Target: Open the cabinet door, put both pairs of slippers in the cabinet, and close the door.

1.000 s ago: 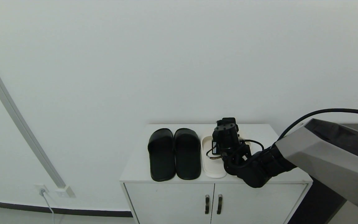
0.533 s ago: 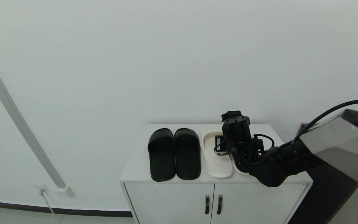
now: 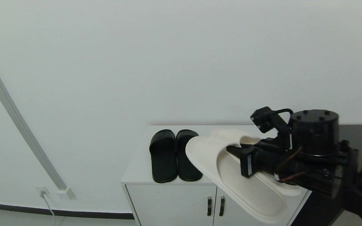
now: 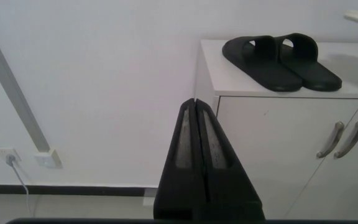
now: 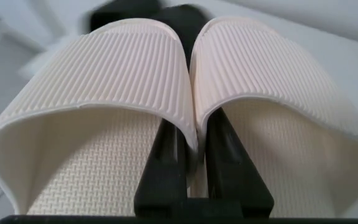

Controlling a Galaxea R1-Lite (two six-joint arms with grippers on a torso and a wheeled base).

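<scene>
Though partly cropped, white slippers (image 3: 211, 160) in right pincer (image 5: 194, 127).

Matt, ribbed white slippers (image 3: 247, 188); smooth, matt, rubbery black slippers (image 3: 163, 157).

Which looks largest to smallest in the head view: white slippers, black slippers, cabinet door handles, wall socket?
1. white slippers, though they are held nearer the camera, so their true size is unsure.
2. black slippers.
3. cabinet door handles and wall socket look about alike; I do not rank them.
</scene>
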